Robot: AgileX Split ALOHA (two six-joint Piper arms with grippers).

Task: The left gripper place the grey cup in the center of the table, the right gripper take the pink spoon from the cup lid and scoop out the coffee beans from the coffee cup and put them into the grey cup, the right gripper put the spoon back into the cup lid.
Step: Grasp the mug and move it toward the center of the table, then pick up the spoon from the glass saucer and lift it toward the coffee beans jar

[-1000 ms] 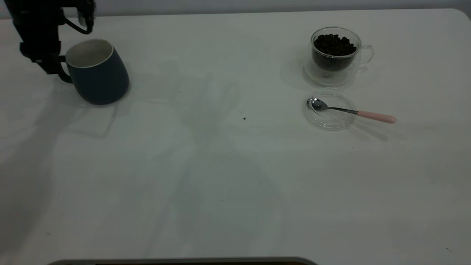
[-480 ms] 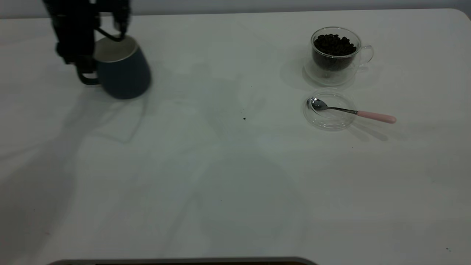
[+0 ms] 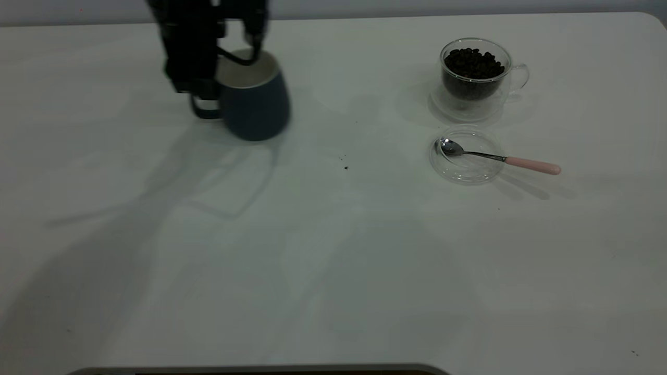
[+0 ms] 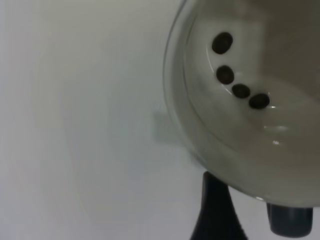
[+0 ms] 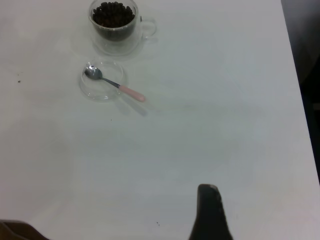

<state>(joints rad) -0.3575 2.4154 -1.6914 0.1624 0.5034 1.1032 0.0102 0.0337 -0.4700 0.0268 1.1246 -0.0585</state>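
Observation:
My left gripper (image 3: 204, 92) is open at the handle side of the grey cup (image 3: 255, 107) and moves it upright across the back of the table (image 3: 333, 250), left of centre. In the left wrist view the cup's white inside (image 4: 250, 125) holds several coffee beans (image 4: 240, 90), and my gripper (image 4: 250, 205) shows at its rim. The coffee cup (image 3: 474, 78) full of coffee beans (image 3: 473, 62) stands back right. The pink spoon (image 3: 500, 158) lies with its bowl in the cup lid (image 3: 465, 172). The right gripper (image 5: 210, 215) hangs far from the spoon (image 5: 117, 86).
A few dark specks (image 3: 345, 167) lie on the table between the grey cup and the lid. The table's right edge (image 5: 300, 100) shows in the right wrist view. A grey rim (image 3: 260, 369) runs along the near edge.
My left gripper has moved the grey cup steadily to the right, from the far left towards the table's middle. The coffee cup, lid and spoon have not moved.

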